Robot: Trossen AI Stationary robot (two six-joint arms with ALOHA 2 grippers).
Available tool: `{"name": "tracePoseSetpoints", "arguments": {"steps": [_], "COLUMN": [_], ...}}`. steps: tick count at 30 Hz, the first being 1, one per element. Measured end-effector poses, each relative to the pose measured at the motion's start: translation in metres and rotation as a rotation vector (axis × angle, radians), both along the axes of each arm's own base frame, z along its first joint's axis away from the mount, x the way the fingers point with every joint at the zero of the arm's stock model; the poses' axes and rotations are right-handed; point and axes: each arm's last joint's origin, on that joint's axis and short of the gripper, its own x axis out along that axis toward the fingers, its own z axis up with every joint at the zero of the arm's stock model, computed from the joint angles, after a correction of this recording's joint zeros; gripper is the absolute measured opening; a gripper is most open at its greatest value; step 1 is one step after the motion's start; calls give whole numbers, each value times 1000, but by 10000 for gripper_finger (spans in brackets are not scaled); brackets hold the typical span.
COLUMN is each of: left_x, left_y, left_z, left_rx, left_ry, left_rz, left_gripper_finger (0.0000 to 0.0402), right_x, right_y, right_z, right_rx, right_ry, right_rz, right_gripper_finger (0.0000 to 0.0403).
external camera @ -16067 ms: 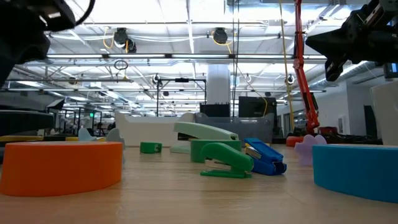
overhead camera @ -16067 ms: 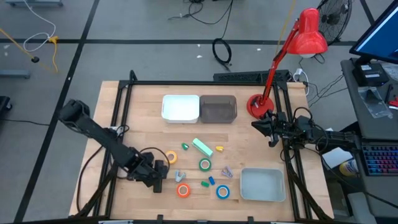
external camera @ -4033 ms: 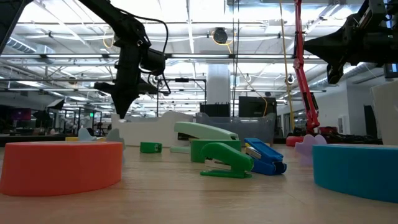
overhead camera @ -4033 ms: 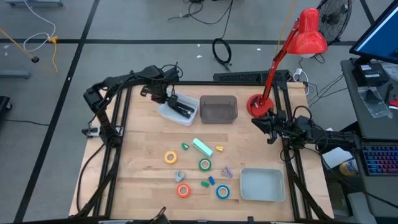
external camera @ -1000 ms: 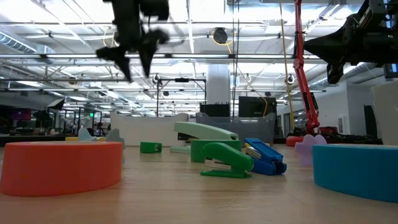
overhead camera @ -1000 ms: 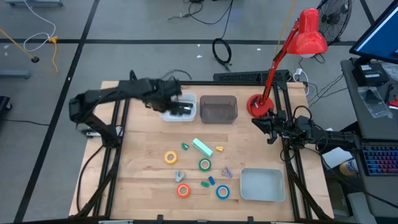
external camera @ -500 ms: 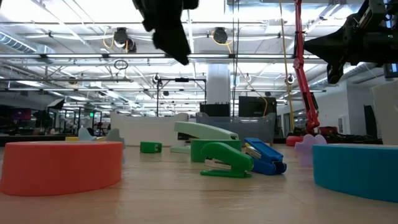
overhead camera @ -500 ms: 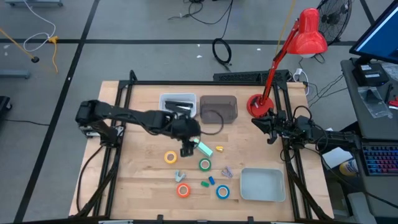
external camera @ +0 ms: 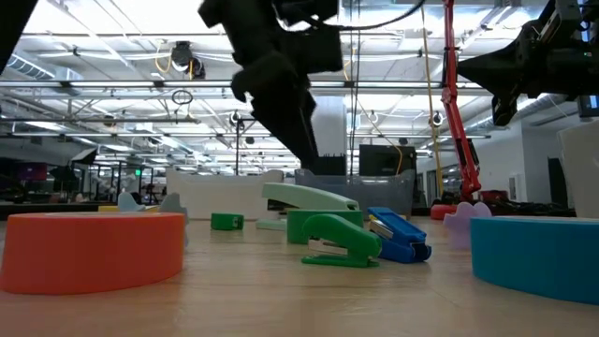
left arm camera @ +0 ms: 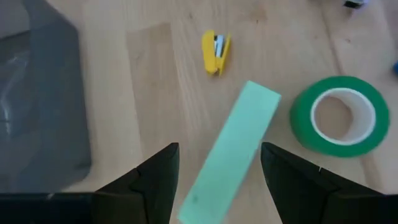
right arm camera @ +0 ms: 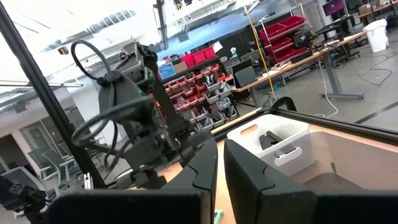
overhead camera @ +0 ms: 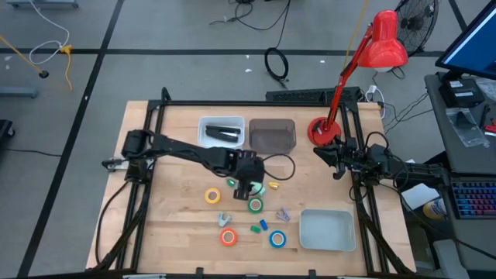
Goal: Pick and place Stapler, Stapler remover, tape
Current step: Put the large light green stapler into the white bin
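A pale green stapler [left arm camera: 231,157] lies flat on the wooden table, mid-table in the high view [overhead camera: 256,184]. My left gripper [left arm camera: 217,155] hangs open just above it, one finger on either side, touching nothing; the low view shows it [external camera: 304,140] over the stapler [external camera: 309,198]. A green tape roll [left arm camera: 339,115] and a small yellow stapler lie close by. Yellow [overhead camera: 212,196], orange [overhead camera: 228,237] and blue [overhead camera: 277,239] tape rolls lie nearer the front edge. My right gripper [overhead camera: 339,164] waits shut at the table's right edge.
A white bin [overhead camera: 208,133] with a black stapler [overhead camera: 225,132] inside and a grey bin [overhead camera: 273,136] stand at the back. A pale tray [overhead camera: 327,230] sits front right and a red lamp [overhead camera: 325,128] back right. Small grey, purple, green and blue pieces lie among the rolls.
My left gripper has swung from over the white bin toward the table's near edge and right, come down and rolled about its own axis. It now hangs over the pale green stapler, fingers still open. The black stapler in the white bin is uncovered.
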Motion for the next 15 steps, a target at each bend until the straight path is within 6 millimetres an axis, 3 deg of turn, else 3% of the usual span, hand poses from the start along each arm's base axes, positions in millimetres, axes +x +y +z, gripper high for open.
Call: {"name": "tracePoseSetpoints", "arguments": {"steps": [6,15], "left_x": [19,22], "left_y": [-5,0], "left_z": [-14,-20], "left_rx": [-47,-25], "left_ry": [62,88], "left_rz": [-94,-123], "left_gripper_finger": [230,230], "right_x": [0,0], "right_y": [0,0], "right_z": [0,0], "right_rx": [0,0], "right_ry": [0,0], "right_rz": [0,0], "right_gripper_finger": [20,20]}}
